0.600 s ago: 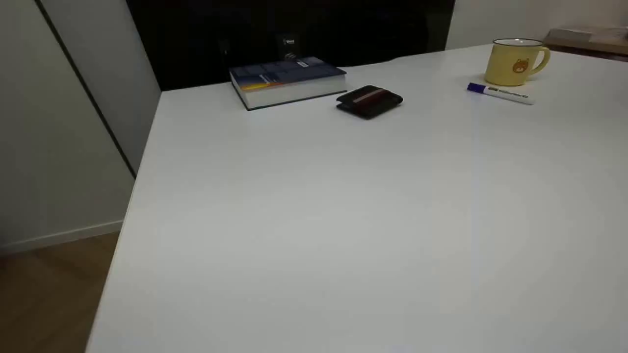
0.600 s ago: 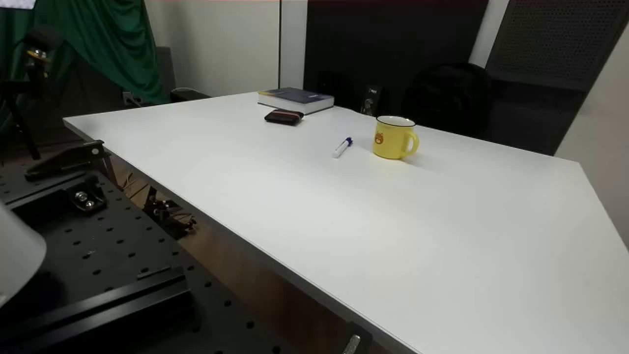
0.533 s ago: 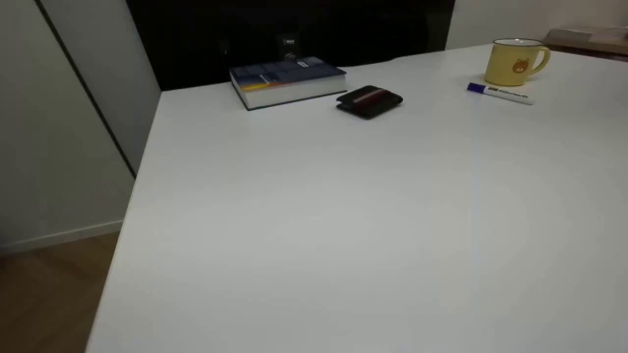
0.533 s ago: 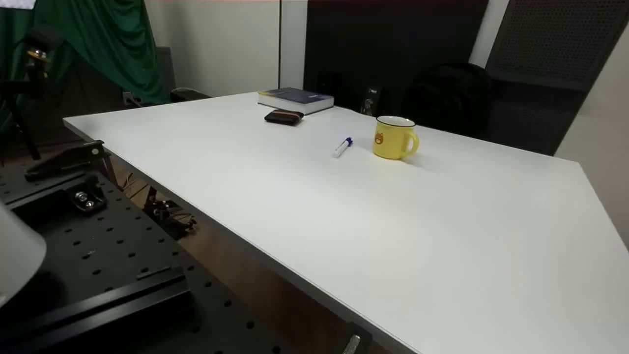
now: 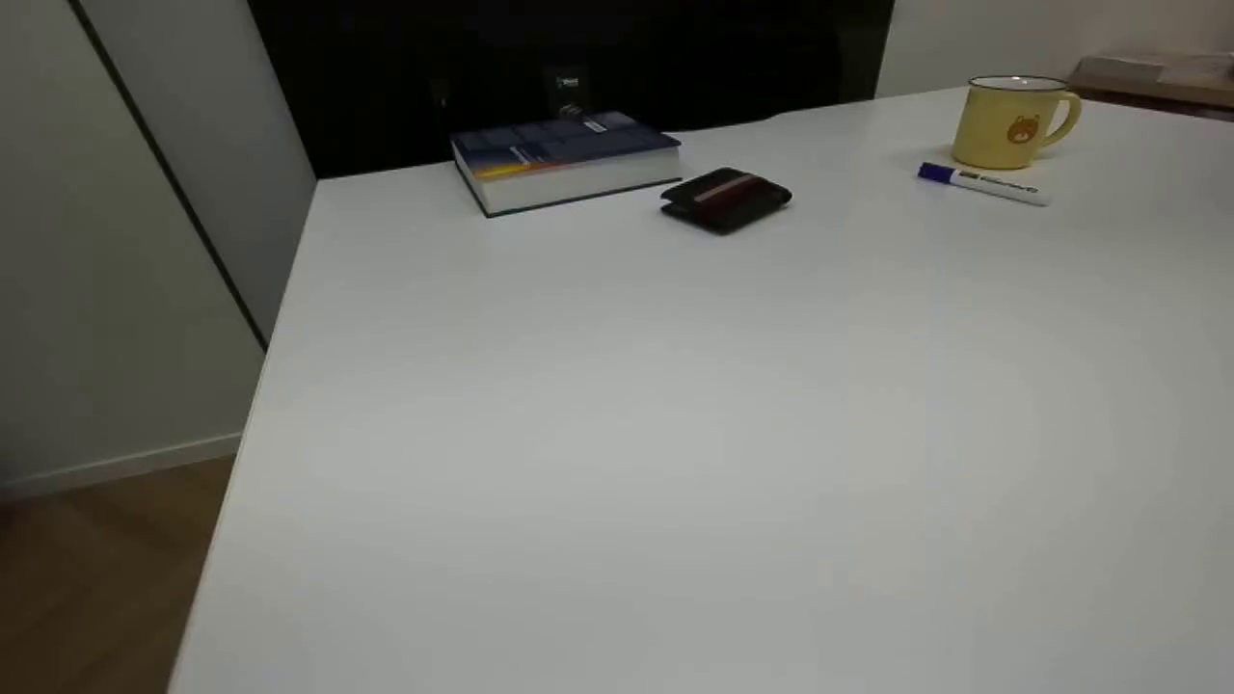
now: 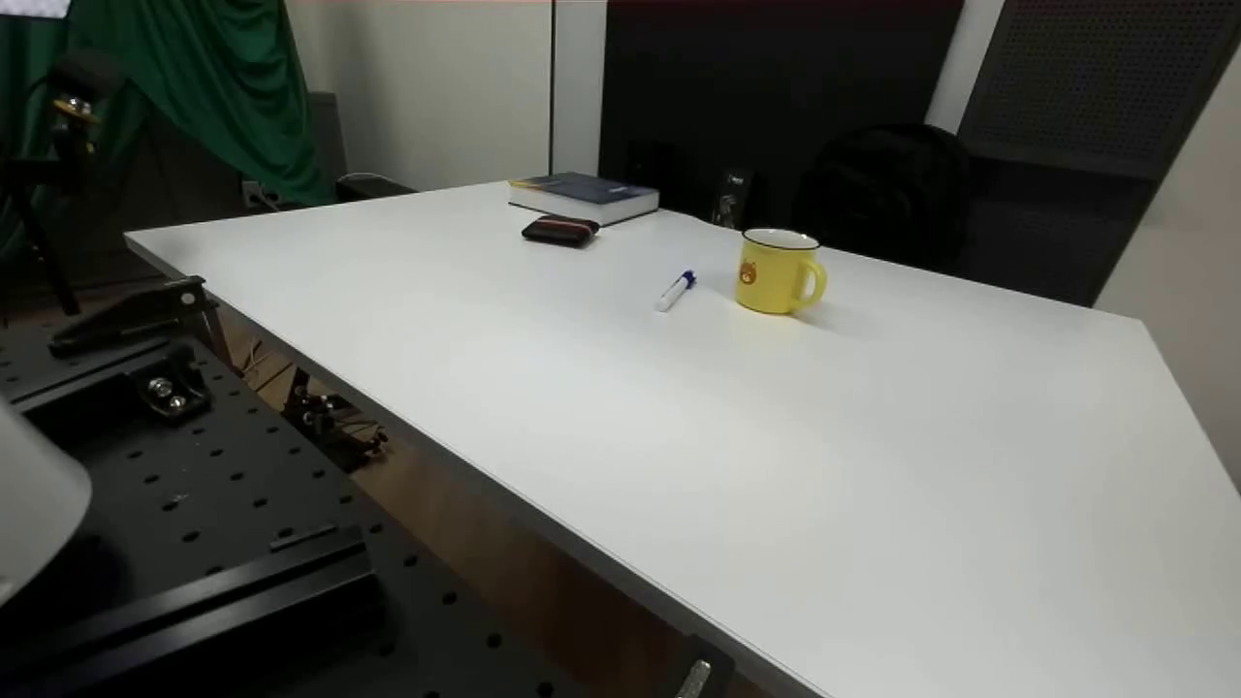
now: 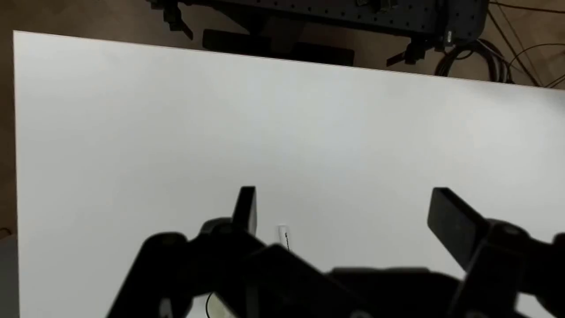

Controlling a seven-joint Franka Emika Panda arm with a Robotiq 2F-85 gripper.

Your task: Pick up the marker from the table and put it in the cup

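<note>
The marker [image 5: 998,188] is white with a dark blue cap and lies flat on the white table [image 5: 617,434]. It also shows in an exterior view [image 6: 676,291]. The yellow cup [image 5: 993,135] stands upright close beside it, with a bear mark and a side handle; an exterior view shows it too [image 6: 768,278]. In the wrist view my gripper [image 7: 344,205] is open and empty, above the table. There the marker's white end [image 7: 284,236] shows near the left finger; the rest is hidden behind the gripper. Only part of the cup [image 7: 217,309] shows at the bottom.
A black wallet [image 5: 723,202] with a striped band and a thick blue book [image 5: 569,159] lie on the table; both also show in an exterior view, the wallet [image 6: 560,231] and the book [image 6: 584,199]. A black perforated mount [image 6: 233,485] stands along the table's edge.
</note>
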